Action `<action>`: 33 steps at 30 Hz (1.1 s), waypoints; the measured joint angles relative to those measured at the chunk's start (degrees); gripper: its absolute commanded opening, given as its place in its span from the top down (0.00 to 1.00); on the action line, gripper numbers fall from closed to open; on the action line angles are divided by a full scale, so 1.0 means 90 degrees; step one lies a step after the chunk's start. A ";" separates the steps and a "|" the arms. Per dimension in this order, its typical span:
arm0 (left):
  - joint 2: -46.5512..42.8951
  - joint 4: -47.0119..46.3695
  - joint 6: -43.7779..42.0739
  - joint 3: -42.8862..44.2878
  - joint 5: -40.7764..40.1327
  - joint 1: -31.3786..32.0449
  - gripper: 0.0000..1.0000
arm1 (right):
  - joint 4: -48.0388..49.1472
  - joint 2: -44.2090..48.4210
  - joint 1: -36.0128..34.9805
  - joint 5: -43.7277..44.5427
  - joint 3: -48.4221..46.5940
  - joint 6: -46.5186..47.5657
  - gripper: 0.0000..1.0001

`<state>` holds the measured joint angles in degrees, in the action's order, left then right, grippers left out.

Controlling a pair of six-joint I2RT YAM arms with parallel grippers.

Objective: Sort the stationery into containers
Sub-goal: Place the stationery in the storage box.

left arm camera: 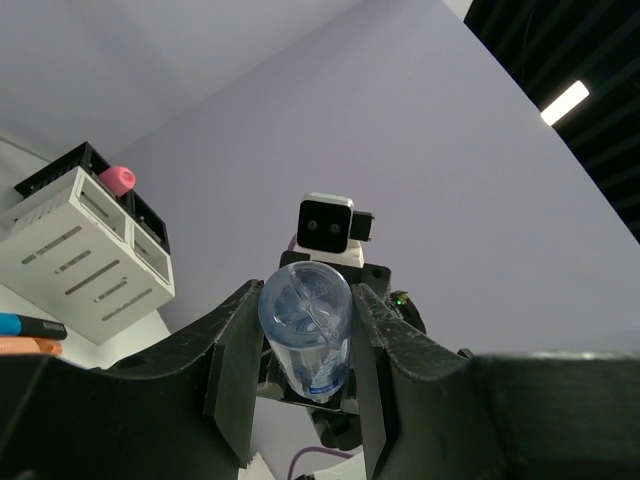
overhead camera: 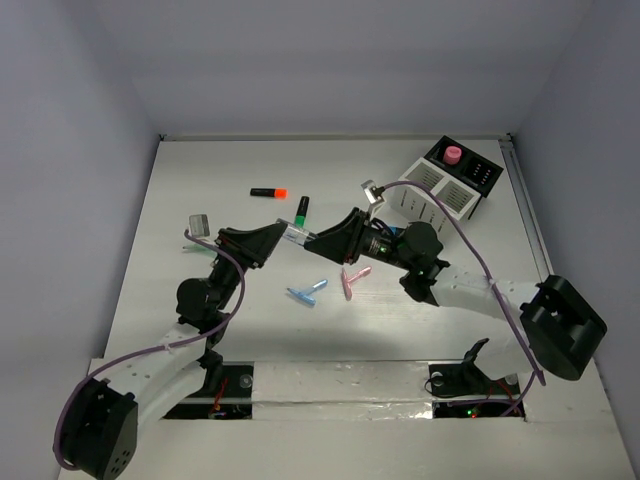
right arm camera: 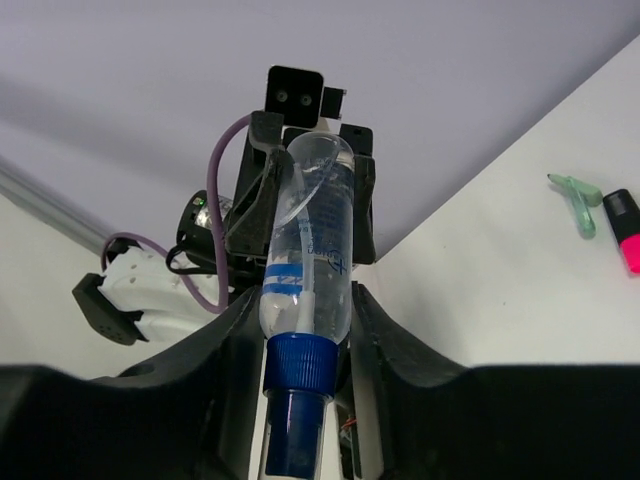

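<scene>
A small clear spray bottle with a blue cap (overhead camera: 296, 238) hangs above the table middle, between both grippers. My left gripper (overhead camera: 278, 240) is shut on its base end (left arm camera: 305, 330). My right gripper (overhead camera: 318, 240) is shut on its cap end (right arm camera: 300, 350). An orange-capped highlighter (overhead camera: 268, 192) and a green-capped one (overhead camera: 302, 209) lie behind the grippers. A blue T-shaped piece (overhead camera: 306, 292) and a pink one (overhead camera: 352, 280) lie in front. The white slatted box (overhead camera: 437, 196) joins the black box (overhead camera: 475, 172) at the back right, with a pink cap (overhead camera: 453, 155) sticking up.
The right wrist view shows a green T-shaped piece (right arm camera: 575, 200) and a reddish-capped highlighter (right arm camera: 628, 230) on the table. The left wrist view shows the white box (left arm camera: 85, 250) and two item ends (left arm camera: 25, 335) at its left edge. White walls enclose the table.
</scene>
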<state>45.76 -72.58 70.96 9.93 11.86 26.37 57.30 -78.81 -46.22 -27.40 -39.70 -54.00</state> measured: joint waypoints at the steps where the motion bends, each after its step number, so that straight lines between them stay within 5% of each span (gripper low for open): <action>1: 0.0000 -0.0010 0.0007 -0.0007 0.0002 0.0000 1.00 | -0.0007 0.0000 0.0000 0.0002 0.0000 -0.0007 0.75; 3: -0.0002 -0.0010 0.0007 -0.0029 0.0000 0.0000 1.00 | -0.0041 0.0000 0.0000 0.0005 0.0000 0.0007 0.80; 5: -0.0010 -0.0012 0.0010 -0.0061 0.0000 0.0000 0.89 | -0.0114 0.0005 0.0000 0.0046 0.0000 0.0029 0.85; 6: -0.0022 0.0012 0.0007 -0.0078 0.0005 0.0000 0.79 | -0.0177 0.0015 0.0000 0.0073 -0.0002 0.0056 0.86; 7: -0.0036 0.0056 0.0000 -0.0090 0.0005 0.0000 0.54 | -0.0330 0.0053 -0.0002 0.0112 -0.0015 0.0097 0.87; 10: -0.0233 0.0488 -0.0170 -0.0090 0.0012 0.0000 0.26 | -0.1103 0.0328 -0.0007 0.0355 -0.0136 0.0410 0.90; 13: -0.0760 0.1525 -0.0508 0.0027 -0.0019 0.0000 0.11 | -0.2358 0.0738 -0.0017 0.0852 -0.0495 0.0923 0.92; 18: -0.1904 0.3657 -0.1477 0.0607 -0.0299 0.0000 0.03 | -0.4544 0.1263 0.0255 0.1615 -0.1571 0.1899 0.93; 23: -0.2718 0.5557 -0.2703 0.1506 -0.0352 -0.0002 0.04 | -0.6960 0.1200 0.1836 0.1807 -0.3104 0.2708 0.94; 28: -0.2790 0.6907 -0.3857 0.2305 0.0036 -0.0005 0.04 | -0.9381 0.0313 0.3699 0.2016 -0.5010 0.3354 0.95; 33: -0.2778 0.8191 -0.4789 0.2664 0.0585 0.0061 0.03 | -1.0809 -0.0804 0.4617 0.2096 -0.6161 0.3704 0.96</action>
<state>20.75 1.15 27.86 33.91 17.12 26.92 -39.99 -86.04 -4.67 -8.54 -95.15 -20.67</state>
